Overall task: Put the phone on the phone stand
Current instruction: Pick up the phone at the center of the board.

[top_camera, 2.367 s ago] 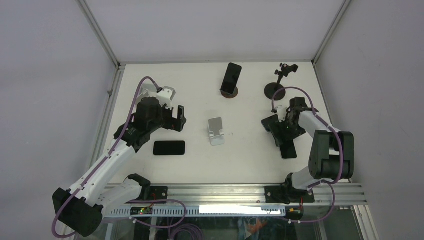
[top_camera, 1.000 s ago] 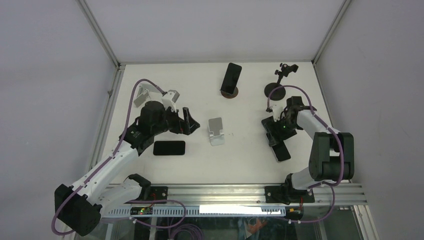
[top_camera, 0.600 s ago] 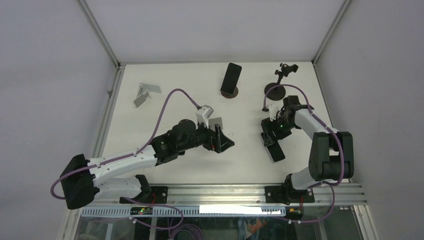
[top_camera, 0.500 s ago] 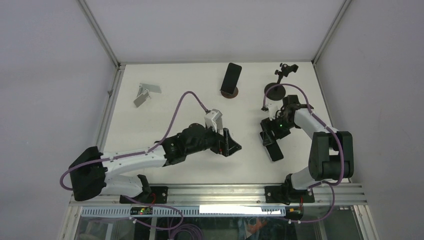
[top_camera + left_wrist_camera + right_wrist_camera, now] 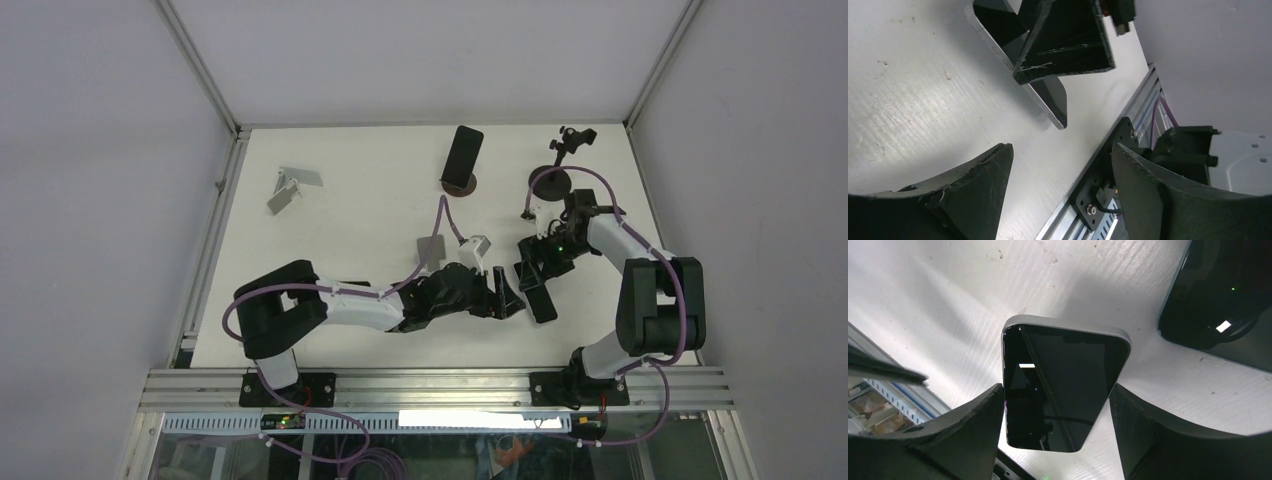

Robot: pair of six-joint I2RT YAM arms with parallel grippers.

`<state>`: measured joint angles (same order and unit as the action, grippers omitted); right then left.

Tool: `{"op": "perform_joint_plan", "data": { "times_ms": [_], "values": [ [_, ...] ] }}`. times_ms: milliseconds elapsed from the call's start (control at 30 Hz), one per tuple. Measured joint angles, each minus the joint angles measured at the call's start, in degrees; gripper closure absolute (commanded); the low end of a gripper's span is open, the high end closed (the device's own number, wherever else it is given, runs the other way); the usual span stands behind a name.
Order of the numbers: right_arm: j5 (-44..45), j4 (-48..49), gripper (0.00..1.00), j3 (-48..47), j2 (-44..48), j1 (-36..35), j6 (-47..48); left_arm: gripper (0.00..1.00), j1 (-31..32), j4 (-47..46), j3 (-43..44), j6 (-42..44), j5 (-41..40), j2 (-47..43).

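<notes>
Phone point(image 5: 1063, 390): dark screen up, right of centre on the counter point(image 5: 350, 220), toward the near edge, lying at a slant. The right wrist view shows a shadow past its far end; I cannot tell whether it lies flat or rides a little clear of the surface.

My right hand point(image 5: 1055, 388): a finger against each long edge of the phone, no gap showing either side, so it is gripping the phone across its width. From the left wrist, one of those fingers crosses over the glass, and the phone's near corner pokes out below it.

My left hand point(image 5: 1062, 150): jaws apart, nothing between them, bare counter in the gap. It sits low, just beside the phone's near end and apart from it. The arm lies stretched rightward along the near side of the counter.

Stand point(image 5: 429, 248): silver, centre of the counter, behind and left of the phone, partly hidden by my left wrist. Phone not on it.

Farther out: folded stand point(image 5: 292, 186) at far left. Second phone point(image 5: 463, 155) propped upright on a round base at far centre. Clamp stand point(image 5: 556, 170) just behind my right arm.
</notes>
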<state>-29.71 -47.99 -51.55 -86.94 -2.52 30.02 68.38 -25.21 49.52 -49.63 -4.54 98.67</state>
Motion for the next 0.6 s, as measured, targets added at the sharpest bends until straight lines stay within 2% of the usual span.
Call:
{"op": "perform_joint_plan", "data": {
  "times_ms": [267,600],
  "values": [
    [-2.2,-0.6,0.64,-0.9,-0.9,0.0,-0.5,0.38,0.7,0.1,3.7,-4.9,-4.3,7.8],
    [-3.9,-0.8,0.64,-0.9,-1.1,0.0,-1.1,0.44,0.7,-1.6,7.0,-7.2,-7.5,14.6]
  ]
}}
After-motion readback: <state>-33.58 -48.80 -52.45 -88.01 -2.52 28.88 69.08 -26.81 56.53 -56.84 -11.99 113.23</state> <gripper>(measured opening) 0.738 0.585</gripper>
